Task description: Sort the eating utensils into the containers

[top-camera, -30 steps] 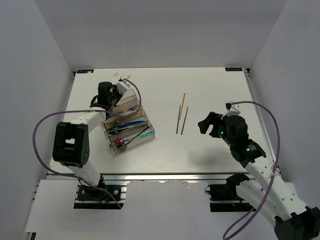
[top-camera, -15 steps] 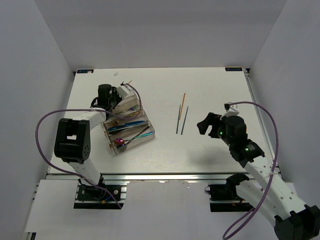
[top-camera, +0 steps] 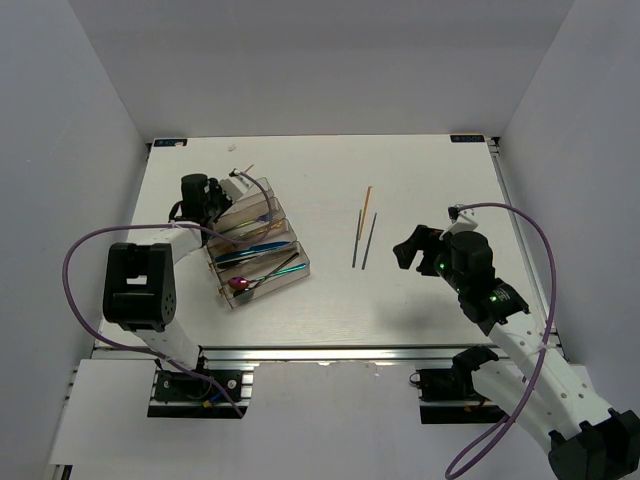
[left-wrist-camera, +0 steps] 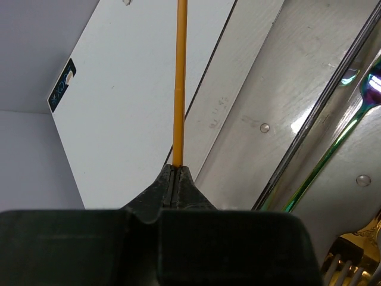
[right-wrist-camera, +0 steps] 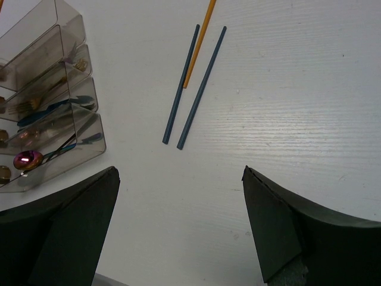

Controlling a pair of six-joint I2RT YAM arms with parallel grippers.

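Left tool (left-wrist-camera: 177, 173) clamped on a held orange chopstick (left-wrist-camera: 180, 89), jaws pressed together around the stick's near end, at the far-left corner of the clear organiser tray (top-camera: 300, 268). The stick points away over the white worktop (top-camera: 430, 180), alongside the tray's far compartment; whether it touches the tray cannot be told.

Inside the tray lie a purple-red spoon (top-camera: 240, 283) in the nearest compartment, a blue piece (right-wrist-camera: 44, 110) further back and an iridescent green utensil (left-wrist-camera: 333, 148). Gold fork tines (left-wrist-camera: 348, 265) show at the corner of the left wrist view.

Well to the right of the tray, three sticks lie loose on the worktop. Two blue chopsticks (right-wrist-camera: 181, 83) run nearly parallel, and a loose orange chopstick (right-wrist-camera: 199, 44) has its near end between them, just beside the left one.

The right tool (right-wrist-camera: 180, 173) hangs above the worktop near these sticks, its fingers spread wide apart and holding nothing.
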